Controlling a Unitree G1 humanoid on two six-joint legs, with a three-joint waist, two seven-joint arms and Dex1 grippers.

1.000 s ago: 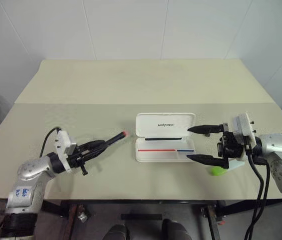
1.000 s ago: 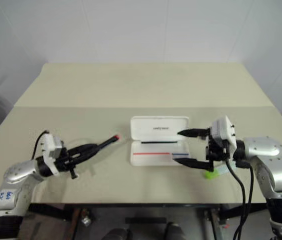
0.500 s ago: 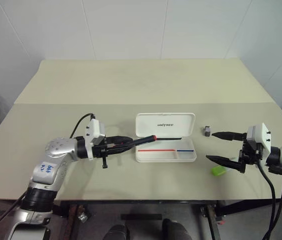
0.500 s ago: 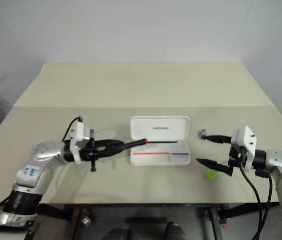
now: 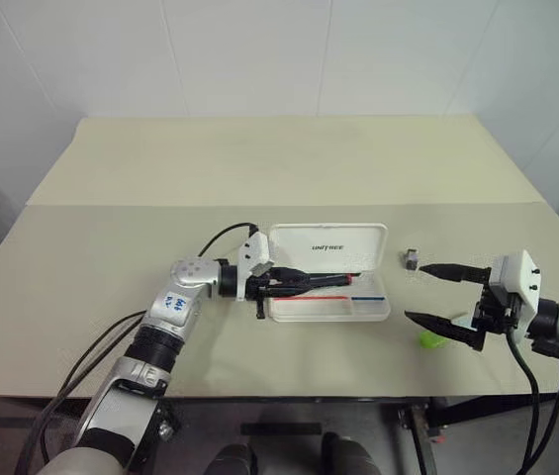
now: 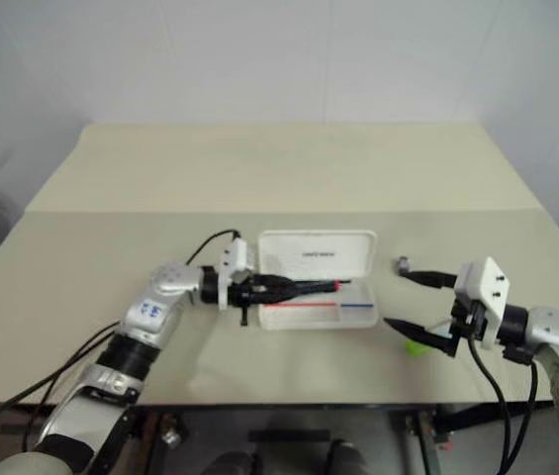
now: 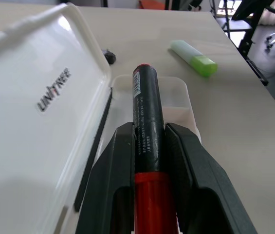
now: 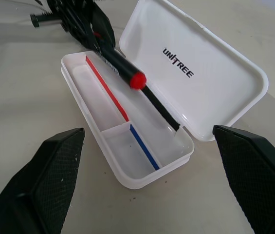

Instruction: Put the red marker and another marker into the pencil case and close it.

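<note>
Swung rightward since a second ago, left gripper clamping the red marker above the open pencil case. Right gripper spread wide and holding nothing, near the green highlighter.

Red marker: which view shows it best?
Left wrist view: the red marker lies close up between the left tool's fingers. The right wrist view shows its red end over the case; the eye views show it small.

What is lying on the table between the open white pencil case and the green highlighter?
Only bare beige table; the left eye view shows it between the white plastic pencil case and the lime green highlighter. A small grey block sits farther back, off that line.
</note>
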